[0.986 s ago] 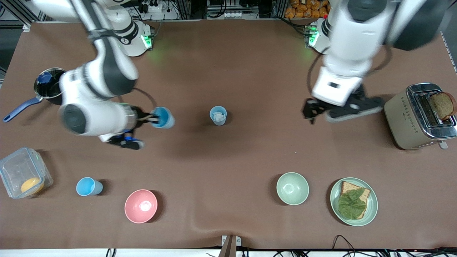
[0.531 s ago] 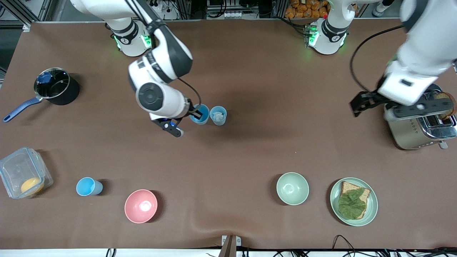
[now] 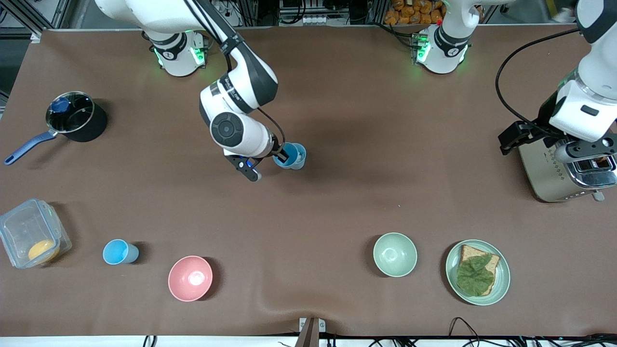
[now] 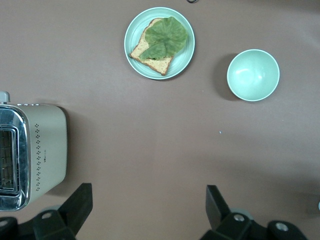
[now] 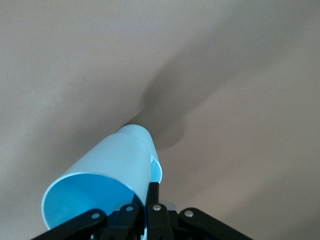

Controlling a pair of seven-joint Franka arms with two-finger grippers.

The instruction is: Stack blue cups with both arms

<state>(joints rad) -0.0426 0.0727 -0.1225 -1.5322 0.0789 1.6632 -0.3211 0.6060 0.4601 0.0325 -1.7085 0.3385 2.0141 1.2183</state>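
Observation:
My right gripper (image 3: 280,155) is shut on the rim of a bright sky blue cup (image 3: 287,158) and holds it tilted, right against the paler greyish blue cup (image 3: 300,153) that stands mid-table. In the right wrist view the held cup (image 5: 107,172) is low in the frame ahead of the gripper (image 5: 150,189); the paler cup is hidden there. Another sky blue cup (image 3: 118,252) stands near the front camera, toward the right arm's end. My left gripper (image 3: 512,137) is open and empty above the table beside the toaster; its fingers (image 4: 79,201) stand wide apart.
A toaster (image 3: 554,168) stands at the left arm's end. A plate with toast and a leaf (image 3: 501,284), a pale green bowl (image 3: 395,254) and a pink bowl (image 3: 190,278) are near the front camera. A pot (image 3: 72,115) and a clear box (image 3: 29,231) are at the right arm's end.
My right gripper carried the sky blue cup toward the left arm's end until it met the paler cup. My left arm swung away to the toaster.

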